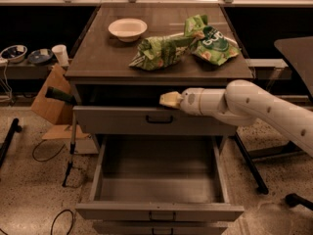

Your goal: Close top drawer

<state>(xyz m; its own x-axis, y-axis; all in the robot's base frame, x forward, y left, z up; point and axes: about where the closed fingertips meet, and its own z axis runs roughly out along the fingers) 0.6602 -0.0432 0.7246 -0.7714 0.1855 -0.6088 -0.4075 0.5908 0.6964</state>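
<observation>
The top drawer (112, 120) is a wide grey drawer with a small dark bar handle (159, 119). It stands pulled out a little from the cabinet, with a dark gap showing behind its front. My gripper (168, 100) reaches in from the right on a white arm. Its cream fingertips are shut together with nothing held, and they sit at the upper edge of the drawer front, just above the handle.
The drawer one level lower (159, 212) is pulled far out and looks empty, with the lowest drawer (159, 227) under it. On the cabinet top (98, 58) lie a white bowl (127, 28) and two green snack bags (159, 53). Cardboard (49, 102) leans at the left; a dark table (298, 53) stands right.
</observation>
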